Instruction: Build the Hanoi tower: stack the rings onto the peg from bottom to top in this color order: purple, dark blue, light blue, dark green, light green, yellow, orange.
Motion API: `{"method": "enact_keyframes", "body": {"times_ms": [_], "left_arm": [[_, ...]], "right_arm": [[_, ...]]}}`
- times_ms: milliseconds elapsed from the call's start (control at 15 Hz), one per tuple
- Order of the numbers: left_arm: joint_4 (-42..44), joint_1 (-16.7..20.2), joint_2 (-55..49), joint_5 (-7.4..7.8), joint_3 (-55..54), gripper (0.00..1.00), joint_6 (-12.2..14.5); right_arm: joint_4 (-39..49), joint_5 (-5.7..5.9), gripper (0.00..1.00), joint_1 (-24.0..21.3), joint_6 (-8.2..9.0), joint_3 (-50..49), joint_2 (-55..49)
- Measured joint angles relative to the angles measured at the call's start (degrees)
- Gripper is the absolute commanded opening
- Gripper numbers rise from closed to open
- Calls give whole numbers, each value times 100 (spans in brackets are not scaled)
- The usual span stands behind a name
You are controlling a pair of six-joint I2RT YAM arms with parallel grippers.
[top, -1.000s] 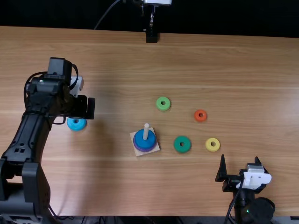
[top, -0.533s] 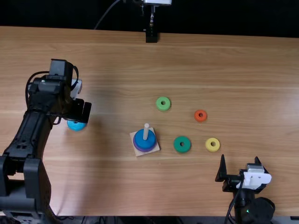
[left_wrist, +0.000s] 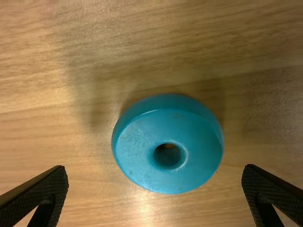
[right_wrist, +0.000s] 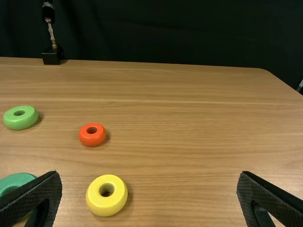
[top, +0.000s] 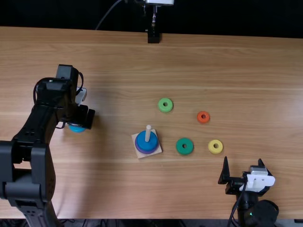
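My left gripper is over the light blue ring, partly covering it. In the left wrist view the light blue ring lies flat between the spread fingers of the left gripper, touching neither. The dark blue ring sits over the purple ring around the peg. Dark green, light green, yellow and orange rings lie loose. My right gripper stands open, holding nothing, near the front edge; its wrist view shows the yellow ring beyond the right gripper's fingers.
The peg's square wooden base rests near the table's middle. At the far edge stands a black mount with a thin metal stem. The loose rings are spread right of the base and behind it.
My left gripper came down toward the table, with only a small level shift, covering more of the light blue ring. The right arm and the other rings stayed still.
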Motion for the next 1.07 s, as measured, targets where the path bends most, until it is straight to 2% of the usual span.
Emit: {"method": "enact_keyframes", "body": {"times_ms": [267,867,1067], "left_arm": [[11,0,164,162,0,100,-2],[129,2,442,184,2,100,0],[203,2,439,232,2,100,-2]], "right_arm": [[2,0,100,0,2,0,0],[2,2,100,0,0,0,0],[0,2,100,0,2,0,0]]}}
